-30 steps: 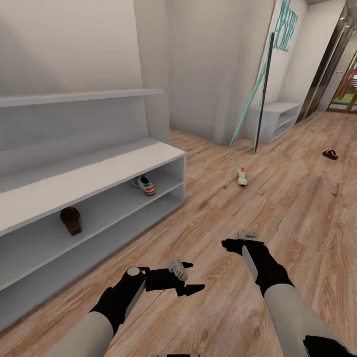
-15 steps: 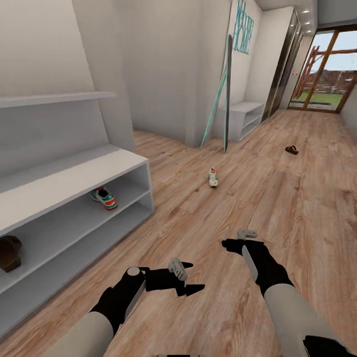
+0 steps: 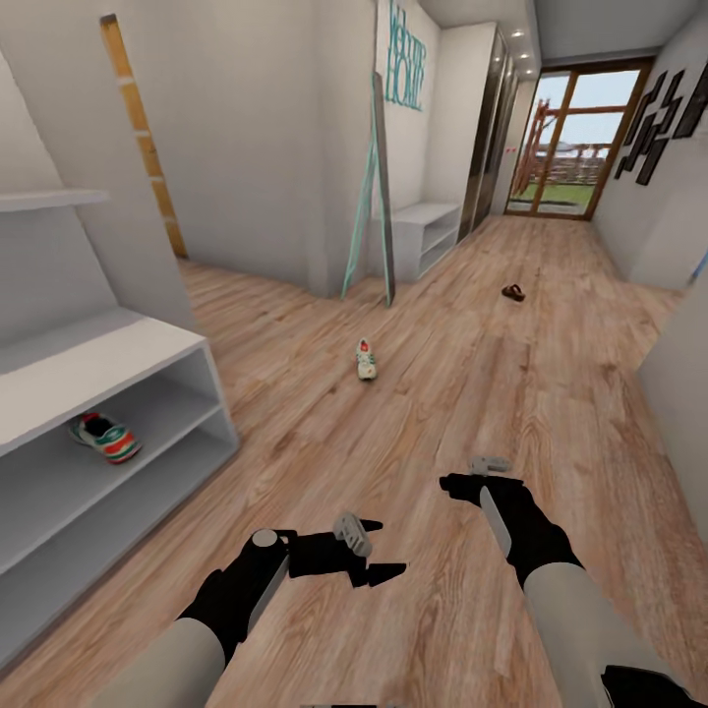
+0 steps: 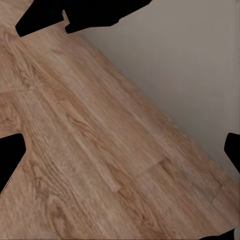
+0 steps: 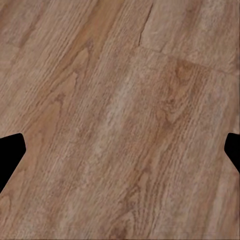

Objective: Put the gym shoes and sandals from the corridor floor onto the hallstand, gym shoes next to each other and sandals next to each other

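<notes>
— How are the two grippers carried, and why so?

— Both are held low and forward over the light brown wood-grain plank floor (image 3: 462,393), nothing between the fingers. The left gripper (image 3: 379,557) is spread wide, its dark fingertips seen at the edges of the left wrist view with bare planks and a pale wall between them. The right gripper (image 3: 474,474) is likewise parted and empty; in its wrist view only flooring lies between the tips. This is judged a travelling posture, arms tucked while the base is driven.

— Where are the shoes?

— One white sneaker with teal stripes and red-orange accents (image 3: 104,438) is lodged in the upper compartment of the wide light-grey bench rack (image 3: 108,359), to the left of the left gripper. Its white striped mate (image 3: 366,359) lies on the floor ahead, well apart from both grippers. One dark brown sandal (image 3: 513,292) is seen much farther down the corridor, beyond the right gripper.

— And the next step?

— The floor sneaker would probably be approached first, being nearer.
</notes>
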Controlling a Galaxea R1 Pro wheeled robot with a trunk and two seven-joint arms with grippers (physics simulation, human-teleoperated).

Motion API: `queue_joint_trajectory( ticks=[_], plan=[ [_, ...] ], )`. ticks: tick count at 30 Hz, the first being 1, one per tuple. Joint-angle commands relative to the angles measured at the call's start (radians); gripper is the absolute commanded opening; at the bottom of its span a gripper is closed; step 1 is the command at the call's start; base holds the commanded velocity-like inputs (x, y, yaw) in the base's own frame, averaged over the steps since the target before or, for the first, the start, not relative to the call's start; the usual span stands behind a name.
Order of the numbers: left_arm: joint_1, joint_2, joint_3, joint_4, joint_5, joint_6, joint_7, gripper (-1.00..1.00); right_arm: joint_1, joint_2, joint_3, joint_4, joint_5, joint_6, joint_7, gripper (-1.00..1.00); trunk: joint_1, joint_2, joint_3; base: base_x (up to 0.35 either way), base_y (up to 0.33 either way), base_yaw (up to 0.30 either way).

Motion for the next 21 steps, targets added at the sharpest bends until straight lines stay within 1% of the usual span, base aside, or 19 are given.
queue_joint_trajectory(
  ticks=[1, 10, 12, 17, 21],
  plan=[
    [0.000, 0.000, 0.001, -0.001, -0.002, 0.001, -0.002, 1.00, 0.000, 0.001, -0.003, -0.001, -0.001, 0.005, -0.001, 1.00, 0.000, 0.000, 0.000, 0.331, -0.135, -0.300],
    [0.000, 0.000, 0.005, -0.001, -0.002, 0.001, -0.002, 1.00, 0.000, 0.001, -0.003, -0.001, -0.001, 0.005, -0.001, 1.00, 0.000, 0.000, 0.001, 0.344, -0.030, -0.299],
    [0.000, 0.000, 0.006, -0.001, -0.002, 0.001, -0.002, 1.00, 0.000, 0.001, -0.003, -0.001, -0.001, 0.005, -0.001, 1.00, 0.000, 0.000, 0.001, 0.347, -0.003, -0.219],
    [0.000, 0.001, 0.008, -0.001, -0.002, 0.001, 0.004, 1.00, 0.000, 0.001, -0.003, -0.001, -0.001, 0.005, -0.001, 1.00, 0.000, 0.000, 0.001, 0.348, -0.001, -0.060],
    [0.000, 0.001, 0.008, -0.001, -0.002, 0.001, 0.058, 1.00, 0.000, 0.002, -0.003, -0.001, -0.001, 0.006, 0.000, 1.00, 0.000, 0.000, 0.001, 0.348, 0.000, -0.013]
  ],
)
